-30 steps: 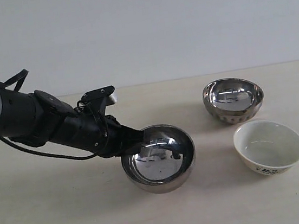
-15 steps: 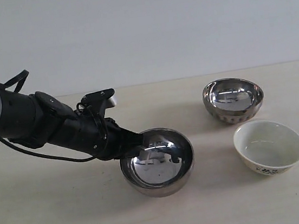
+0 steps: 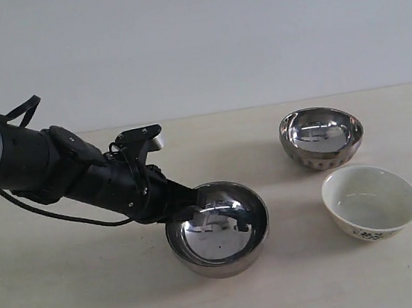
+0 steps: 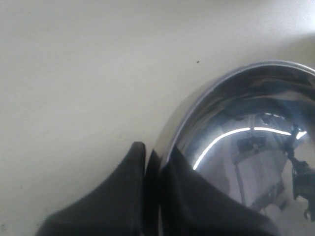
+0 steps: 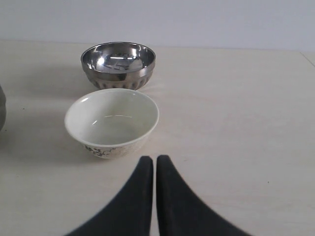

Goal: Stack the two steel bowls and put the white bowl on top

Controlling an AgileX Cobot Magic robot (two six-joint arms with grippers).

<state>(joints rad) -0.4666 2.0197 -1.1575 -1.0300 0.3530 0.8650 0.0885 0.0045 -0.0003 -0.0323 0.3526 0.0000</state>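
My left gripper [image 3: 185, 201] [image 4: 156, 153] is shut on the rim of the smooth steel bowl [image 3: 216, 228] [image 4: 246, 147], one finger inside and one outside, holding it near the table's middle, its rim tilted a little. The dimpled steel bowl [image 3: 321, 136] [image 5: 118, 64] stands at the back right. Just in front of it sits the white bowl [image 3: 370, 201] [image 5: 112, 121] with its dark floral mark. My right gripper [image 5: 155, 161] is shut on nothing, a short way in front of the white bowl; it does not show in the exterior view.
The pale wooden table [image 3: 72, 290] runs back to a plain white wall [image 3: 192, 43]. A black cable [image 3: 55, 211] hangs under the left arm.
The left gripper has brought the smooth steel bowl down a little and slightly to the left. The other two bowls have not moved.
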